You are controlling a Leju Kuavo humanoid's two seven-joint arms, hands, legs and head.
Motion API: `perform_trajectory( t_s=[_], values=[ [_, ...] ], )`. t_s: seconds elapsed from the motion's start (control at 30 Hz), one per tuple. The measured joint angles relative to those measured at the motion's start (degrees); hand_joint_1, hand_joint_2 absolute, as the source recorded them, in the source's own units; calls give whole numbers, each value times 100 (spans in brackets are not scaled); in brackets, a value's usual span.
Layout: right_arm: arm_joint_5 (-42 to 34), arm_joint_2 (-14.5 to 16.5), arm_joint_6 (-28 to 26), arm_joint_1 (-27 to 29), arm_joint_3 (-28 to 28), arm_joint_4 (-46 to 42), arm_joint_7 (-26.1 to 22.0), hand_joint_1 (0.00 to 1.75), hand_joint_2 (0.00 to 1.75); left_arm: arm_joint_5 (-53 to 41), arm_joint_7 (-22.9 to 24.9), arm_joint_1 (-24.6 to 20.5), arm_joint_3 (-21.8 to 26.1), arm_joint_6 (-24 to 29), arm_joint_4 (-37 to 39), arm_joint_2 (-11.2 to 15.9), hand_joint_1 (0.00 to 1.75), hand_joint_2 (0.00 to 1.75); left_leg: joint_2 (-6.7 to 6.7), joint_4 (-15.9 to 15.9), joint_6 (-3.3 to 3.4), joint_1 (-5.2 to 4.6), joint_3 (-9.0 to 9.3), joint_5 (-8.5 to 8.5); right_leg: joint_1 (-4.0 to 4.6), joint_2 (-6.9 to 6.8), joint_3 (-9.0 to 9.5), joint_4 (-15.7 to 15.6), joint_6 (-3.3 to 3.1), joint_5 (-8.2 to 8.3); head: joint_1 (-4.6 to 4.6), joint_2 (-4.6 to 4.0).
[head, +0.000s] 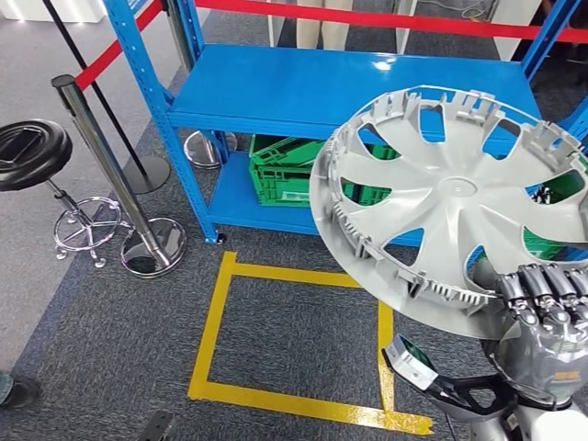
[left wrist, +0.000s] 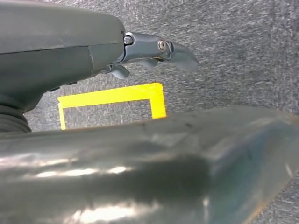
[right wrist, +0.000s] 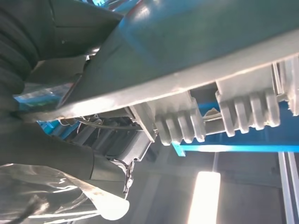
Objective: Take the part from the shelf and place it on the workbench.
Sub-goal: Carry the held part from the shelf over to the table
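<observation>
Now | right hand (head: 548,303) grips wheel cover (head: 450,197) | left fingers (left wrist: 155,49) unclear | grey carpet (head: 298,331), blue shelf (head: 312,92)

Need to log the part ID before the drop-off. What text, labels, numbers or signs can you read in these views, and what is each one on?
No text can be read.
Small orange marking on the back of the right hand, which holds the silver wheel cover: too small and blurred to read.
White tag below the wheel cover: no legible print.
Wheel cover, blue shelf, green crate: no visible text.
</observation>
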Motion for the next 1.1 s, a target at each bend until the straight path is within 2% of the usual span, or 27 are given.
perform_trajectory(
  t_s=[0.07, 0.1, 0.13, 0.17, 0.23, 0.27, 0.3, 0.33, 0.37, 0.4, 0.43, 0.47, 0.53, 0.6, 0.63, 0.67, 0.73, 0.77, 0.8, 0.83, 0.87, 0.9, 0.93, 1.0, 1.03, 1.07, 1.1],
  values=[
    [0, -1, 0, -4, 0, 6, 1, 175, 175, -13, 3, -1, 0, -2, 0, -10, 0, 0, 9, -71, 89, -13, -36, 70, -22, 1, -48, -11, 76, 48, 0, 0],
    [1, -3, 0, -3, 0, 12, 1, 175, 175, -24, 6, -3, -1, -5, 0, -20, 0, 0, 21, -105, 146, -10, -60, 124, -27, 9, -95, 33, 103, -28, 7, 0],
    [1, -8, 0, -4, 0, 17, 1, 175, 175, -37, 10, -10, -4, -8, 0, -30, 0, 0, 34, -135, 205, -3, -95, 182, -25, 25, -168, 187, 120, -194, 16, 0],
    [0, -13, 0, -7, 0, 23, 0, 175, 175, -50, 13, -18, -8, -11, 0, -39, 0, 0, 46, -152, 248, 3, -141, 234, -25, 44, -272, 454, 127, -434, 26, 0],
    [0, -20, 0, -10, 0, 37, -7, 175, 175, -69, 15, -34, -17, -13, 0, -51, 0, 0, 52, -120, 285, -15, -270, 316, -18, 73, -474, 1186, 132, -892, 35, 0],
    [-1, -20, 0, -9, 0, 46, -12, 175, 175, -78, 15, -39, -23, -13, 0, -60, 0, 0, 54, -98, 284, -23, -338, 355, -18, 77, -510, 1455, 136, -978, 34, 0],
    [0, -21, 0, -7, 0, 55, -16, 175, 175, -86, 15, -44, -31, -11, 0, -69, 0, 0, 55, -75, 282, -29, -406, 393, -17, 79, -473, 1567, 138, -954, 34, 0],
    [0, -21, 0, -6, 0, 62, -18, 175, 175, -91, 15, -50, -39, -9, 0, -79, 0, 0, 56, -49, 274, -32, -479, 434, -17, 79, -336, 1473, 138, -820, 35, 0],
    [0, -21, 0, -7, 0, 67, -21, 175, 175, -93, 15, -55, -46, -6, 0, -87, 0, 0, 55, -17, 259, -32, -554, 473, -18, 79, -102, 1183, 134, -641, 35, 0],
    [0, -21, 0, -11, 0, 69, -25, 175, 175, -95, 15, -58, -51, -3, 0, -93, 0, 0, 53, 18, 236, -34, -625, 511, -17, 79, 167, 785, 128, -550, 37, 0],
    [-1, -20, 0, -14, 0, 68, -29, 175, 175, -97, 15, -62, -54, -1, 0, -98, 0, 0, 52, 57, 209, -39, -691, 549, -11, 84, 434, 381, 115, -508, 35, 0],
    [-1, -20, -1, -13, -1, 67, -33, 175, 175, -99, 14, -65, -57, 1, 0, -99, 0, 0, 50, 81, 178, -45, -734, 594, -4, 91, 600, 105, 101, -517, 32, 0],
    [-1, -21, -2, -2, -2, 66, -34, 175, 175, -104, 11, -70, -65, -2, 0, -105, 0, 0, 48, 90, 120, -50, -777, 695, 18, 105, 658, -61, 62, -542, 28, 0],
    [-1, -20, -1, 4, -3, 68, -32, 175, 175, -110, 9, -69, -76, -11, 0, -112, 0, 0, 40, 87, 58, -42, -824, 722, 8, 93, 545, -37, -9, -452, 33, 0],
    [0, -20, -1, 3, -3, 68, -32, 175, 175, -113, 9, -66, -83, -15, 0, -115, 0, 0, 37, 149, 25, -37, -859, 600, 0, 85, 490, -35, -60, -391, 30, 0],
    [0, -20, -1, 1, -3, 68, -33, 175, 175, -114, 8, -65, -90, -17, 0, -119, 0, 0, 34, 320, -4, -28, -906, 358, -9, 76, 423, -38, -103, -318, 19, 0],
    [1, -20, -1, 3, -2, 68, -34, 175, 175, -118, 7, -73, -101, -17, 0, -133, 0, 0, 34, 936, -49, -11, -999, -275, -3, 70, 276, -30, -153, -179, -6, 0],
    [1, -20, -1, 4, -3, 68, -34, 175, 175, -119, 6, -79, -104, -18, 0, -141, 0, 0, 34, 1315, -62, -5, -1036, -524, 3, 67, 187, -21, -159, -109, -14, 0],
    [1, -20, -2, 5, -3, 69, -34, 175, 175, -119, 6, -82, -107, -19, 0, -149, 0, 0, 34, 1629, -68, -2, -1043, -649, 10, 64, 83, -6, -159, -38, -14, 0],
    [1, -20, -1, 6, -3, 69, -35, 175, 175, -120, 6, -84, -109, -19, 0, -153, 0, 0, 35, 1817, -66, 0, -1002, -647, 18, 62, -34, 15, -157, 34, -15, 0],
    [1, -19, -1, 6, -4, 69, -40, 175, 175, -121, 6, -84, -110, -20, 0, -155, 0, 0, 34, 1832, -53, 0, -888, -540, 26, 61, -154, 37, -152, 105, -16, 0],
    [1, -19, -1, 6, -4, 69, -54, 175, 175, -122, 7, -85, -115, -24, 0, -156, 0, 0, 34, 1632, -27, -1, -676, -383, 34, 62, -262, 55, -142, 176, -16, 0],
    [1, -17, -1, 8, -4, 69, -75, 175, 175, -123, 7, -90, -122, -28, 0, -155, 0, 0, 32, 1267, 8, -6, -380, -265, 40, 65, -335, 66, -130, 238, -16, 0],
    [1, -15, -2, 10, -4, 68, -128, 175, 175, -124, 5, -113, -139, -35, 0, -151, 0, 0, 26, 311, 78, -36, 294, -281, 56, 61, -408, 70, -89, 360, -10, 0],
    [1, -12, -2, 8, -4, 67, -152, 175, 175, -125, 5, -124, -146, -38, 0, -149, 0, 0, 22, 2, 102, -59, 483, -325, 51, 52, -422, 54, -61, 431, -11, 0],
    [0, -7, -2, 7, -4, 67, -170, 175, 175, -125, 4, -131, -149, -43, 0, -148, 0, 0, 19, -183, 125, -83, 563, -335, 45, 45, -437, 29, -24, 510, -14, 0],
    [0, -2, -2, 10, -4, 67, -187, 175, 175, -125, 5, -127, -150, -48, 1, -151, 0, 0, 24, -199, 153, -83, 511, -280, 31, 44, -460, 1, 12, 566, -14, 0]
  ],
)
